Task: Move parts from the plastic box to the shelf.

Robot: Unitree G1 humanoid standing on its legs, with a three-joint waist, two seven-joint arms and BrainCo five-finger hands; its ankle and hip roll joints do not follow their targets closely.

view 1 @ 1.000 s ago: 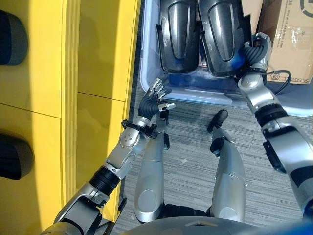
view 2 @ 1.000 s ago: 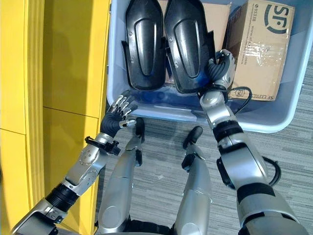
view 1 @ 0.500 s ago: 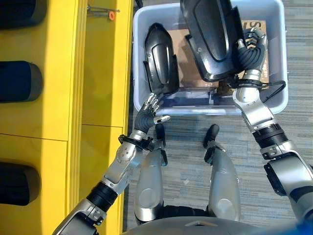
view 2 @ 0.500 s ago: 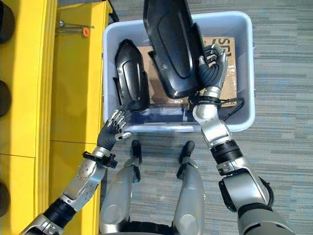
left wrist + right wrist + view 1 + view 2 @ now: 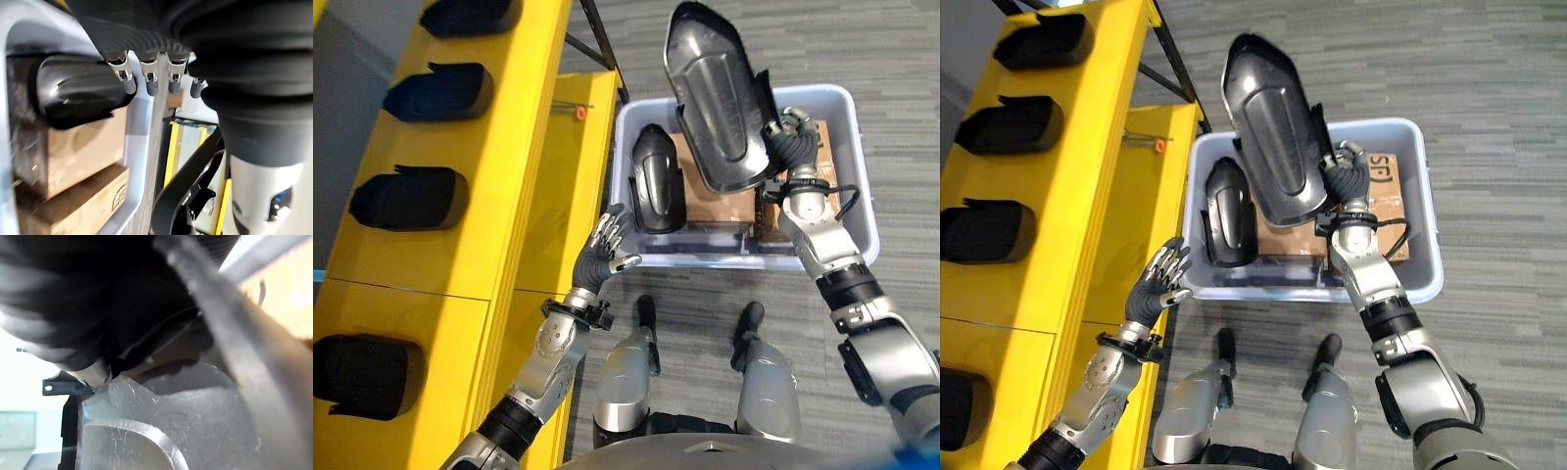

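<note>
**Black part lifted above the plastic box, shelf at the left**

The yellow shelf point(image 5: 480, 147) fills the left side of the left eye view, running from the lower left up to the top centre. Four black parts already sit on its flat surface, lined up from the top of the frame down to the lower left.

The grey carpeted floor point(image 5: 891, 59) takes the right and upper right of the frame. On it, right of centre and just beside the shelf's edge, stands the pale plastic box point(image 5: 858, 191). Brown cardboard boxes point(image 5: 690, 196) lie inside it.

The lifted black part point(image 5: 713, 93), a long glossy shell, is held upright in the upper centre of the frame, its lower end over the box and its top well above the box's far rim. The right robot hand point(image 5: 791, 145) is clenched around its lower right edge, fingers curled on the part; in the right wrist view the scratched shell point(image 5: 161, 431) sits close against the hand.

A second black part point(image 5: 656, 181), smaller in view, stands in the left end of the box, leaning against the near left wall.

The left robot hand point(image 5: 603, 253) hangs released at centre left, fingers straight and spread, just beside the box's near left corner and holding nothing.
</note>
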